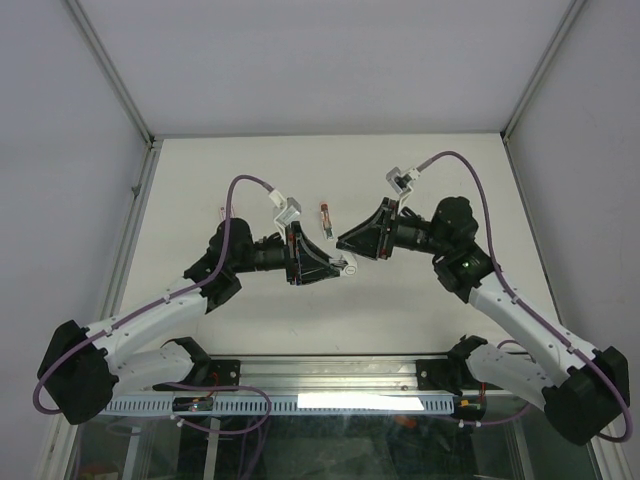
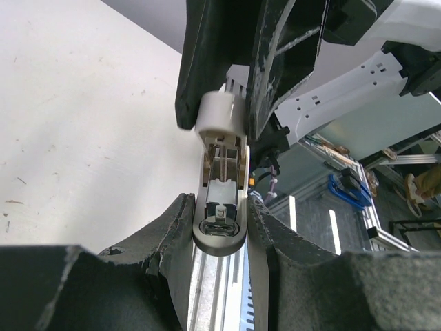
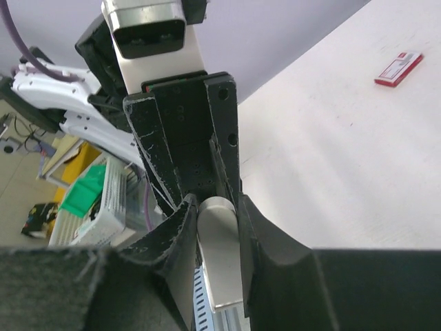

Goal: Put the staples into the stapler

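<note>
- Your stapler (image 2: 220, 234) reads as smooth pale-grey plastic with a slight sheen, and a bright metal-looking rail runs inside it.
- The pads (image 2: 172, 238) of your left gripper (image 2: 219, 207) are matt black, rough and scratched at the edges.
- The table (image 2: 83, 124) is matt off-white, lightly scuffed.
- The staples box (image 3: 398, 69) looks like smooth printed card.

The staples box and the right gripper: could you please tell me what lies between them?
Only bare table separates the right gripper from the staples box; the right wrist view shows that stretch clearly.
</note>
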`<act>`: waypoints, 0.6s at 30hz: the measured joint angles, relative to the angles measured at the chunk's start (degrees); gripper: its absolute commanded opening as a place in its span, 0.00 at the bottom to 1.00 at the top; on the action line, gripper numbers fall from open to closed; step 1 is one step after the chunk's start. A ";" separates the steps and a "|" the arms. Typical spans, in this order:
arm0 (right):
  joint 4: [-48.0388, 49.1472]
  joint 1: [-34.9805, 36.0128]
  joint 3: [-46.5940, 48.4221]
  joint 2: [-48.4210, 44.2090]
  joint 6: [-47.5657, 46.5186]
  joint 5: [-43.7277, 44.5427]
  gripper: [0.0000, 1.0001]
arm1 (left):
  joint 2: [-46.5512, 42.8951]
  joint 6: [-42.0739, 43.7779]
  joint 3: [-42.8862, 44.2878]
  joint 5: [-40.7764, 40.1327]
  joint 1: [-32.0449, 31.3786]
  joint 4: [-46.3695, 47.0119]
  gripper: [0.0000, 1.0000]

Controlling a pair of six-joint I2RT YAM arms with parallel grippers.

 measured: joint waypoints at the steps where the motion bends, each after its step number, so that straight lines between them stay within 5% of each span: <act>1: 0.66 -0.22 -0.61 -0.98 0.55 1.01 0.09 | -0.09 0.04 -0.09 -0.17 0.00 0.28 0.00; 12: 6.62 -1.09 -8.46 -8.79 5.31 12.31 0.11 | -1.20 0.50 -3.26 -2.78 0.11 2.34 0.05; 15: 8.17 -1.09 -9.90 -9.27 6.38 14.40 0.11 | -1.31 0.50 -3.98 -3.39 0.13 2.71 0.16; 18: 9.33 -1.25 -10.23 -9.35 6.99 16.74 0.11 | -1.53 0.50 -5.09 -3.39 0.13 2.34 0.48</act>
